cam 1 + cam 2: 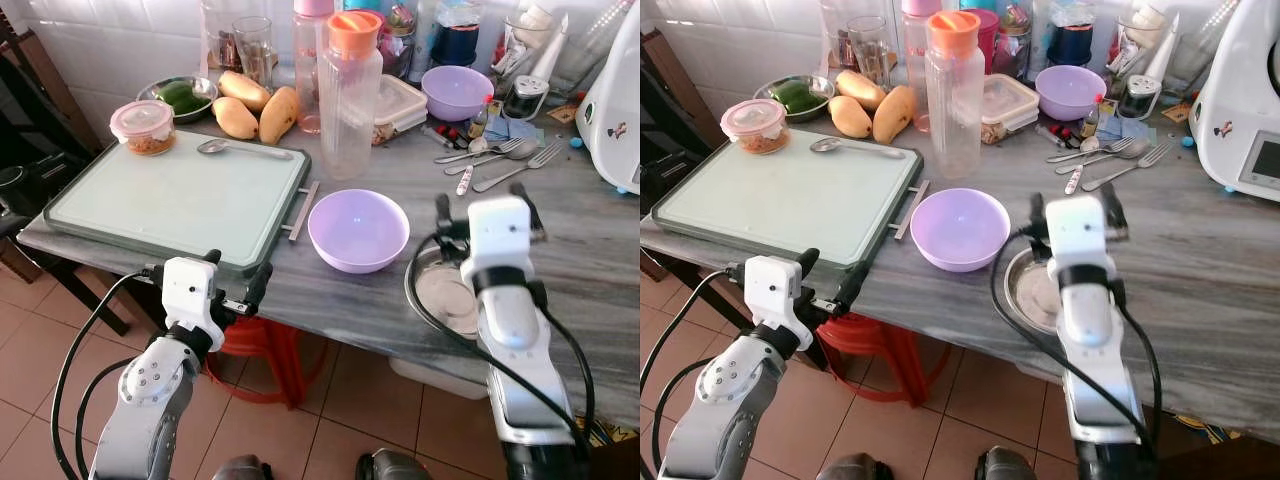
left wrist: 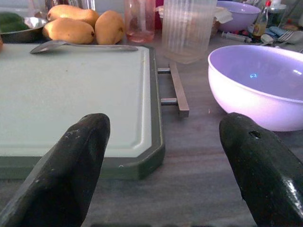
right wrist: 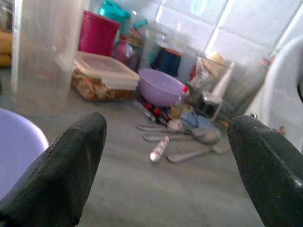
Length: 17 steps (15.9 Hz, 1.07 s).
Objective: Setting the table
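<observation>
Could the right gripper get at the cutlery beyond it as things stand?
Probably yes. The right gripper hangs open over the steel plate, and bare counter lies between it and the forks and spoons; nothing stands in that path.

Counted are two lilac bowls (image 1: pixel 358 230) (image 1: pixel 456 91), three mangoes (image 1: pixel 256 104), one tray (image 1: pixel 150 205) (pale green) and two forks (image 1: pixel 505 165).

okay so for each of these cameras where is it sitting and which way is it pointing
Left and right eye views: on the head, looking down at the counter; both arms, left hand and right hand show.
Left wrist view: faces the cutting board; fingers spread.
Right wrist view: faces the cutlery; fingers spread.
All share the near purple bowl.
</observation>
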### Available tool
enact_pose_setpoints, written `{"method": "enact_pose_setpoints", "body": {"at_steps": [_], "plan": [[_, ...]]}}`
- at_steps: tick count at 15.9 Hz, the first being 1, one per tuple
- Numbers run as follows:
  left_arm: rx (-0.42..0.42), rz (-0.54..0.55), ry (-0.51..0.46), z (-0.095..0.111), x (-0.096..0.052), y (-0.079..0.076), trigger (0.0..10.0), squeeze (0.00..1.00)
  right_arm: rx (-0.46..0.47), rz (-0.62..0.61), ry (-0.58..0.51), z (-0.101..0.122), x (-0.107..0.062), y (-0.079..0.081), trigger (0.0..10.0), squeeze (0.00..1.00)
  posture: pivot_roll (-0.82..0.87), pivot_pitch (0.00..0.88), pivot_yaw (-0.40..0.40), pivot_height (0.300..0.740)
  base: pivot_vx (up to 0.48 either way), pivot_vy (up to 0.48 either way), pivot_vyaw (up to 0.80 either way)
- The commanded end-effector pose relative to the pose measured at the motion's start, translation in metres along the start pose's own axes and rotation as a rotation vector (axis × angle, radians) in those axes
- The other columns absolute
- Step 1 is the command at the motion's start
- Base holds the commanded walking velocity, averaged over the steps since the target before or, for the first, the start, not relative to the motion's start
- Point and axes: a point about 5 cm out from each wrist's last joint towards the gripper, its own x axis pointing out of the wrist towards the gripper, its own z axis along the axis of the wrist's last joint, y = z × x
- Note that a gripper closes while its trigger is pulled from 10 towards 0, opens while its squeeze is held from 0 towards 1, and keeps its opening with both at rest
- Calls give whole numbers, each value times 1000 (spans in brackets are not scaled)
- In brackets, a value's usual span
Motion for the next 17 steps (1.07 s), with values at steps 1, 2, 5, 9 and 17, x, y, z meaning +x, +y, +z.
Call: {"method": "enact_pose_setpoints", "body": {"at_steps": [1,2,5,9,17], "plan": [[10,0,3,0,1,1,10000,0,14,-40,8,3,-3,-6,10000,1000,16,2,35,740,0,0,0],[10,-1,2,0,1,1,10000,0,25,-55,39,-2,-7,-7,10000,1000,15,1,36,740,0,0,0],[12,-9,2,0,2,1,10000,0,80,-80,166,-20,-18,-12,10000,1000,15,2,38,740,0,0,0],[14,-13,4,0,1,1,10000,0,134,-75,261,-33,-23,-10,10000,1000,17,4,41,740,0,0,0],[17,-21,11,0,1,-1,10000,0,256,72,402,-45,-29,14,10000,1000,20,7,41,740,0,0,0]]}}
